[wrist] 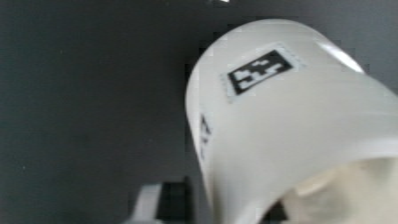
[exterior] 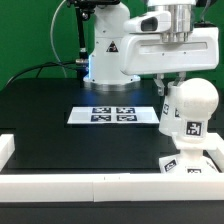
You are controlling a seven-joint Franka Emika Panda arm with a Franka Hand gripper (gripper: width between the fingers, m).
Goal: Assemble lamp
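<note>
From the exterior view I am seeing the whole arm [exterior: 130, 45] hanging over the black desk [exterior: 40, 110], with the fingers [exterior: 172, 88] coming down onto the upper rim of the shade [exterior: 175, 118]. The shade is standing upright behind the ball-shaped bulb [exterior: 195, 100], which is standing on the base [exterior: 190, 165] near the exterior view's right edge. The marker board [exterior: 113, 114] is lying flat, well apart from the lamp parts toward the exterior view's left.

The wrist view is giving me only the shade [wrist: 285, 120], filling most of the picture as a matte white tapered wall with two square tags [wrist: 258, 72] on it, and dark desk [wrist: 89, 110] beside it. The fingers themselves are not showing there, and outside they are partly hidden, so I cannot tell how far apart they are or whether they are gripping the shade.

White border rails [exterior: 70, 187] are running along the near edge of the desk, just beside the base, while open black surface is lying toward the exterior view's left
</note>
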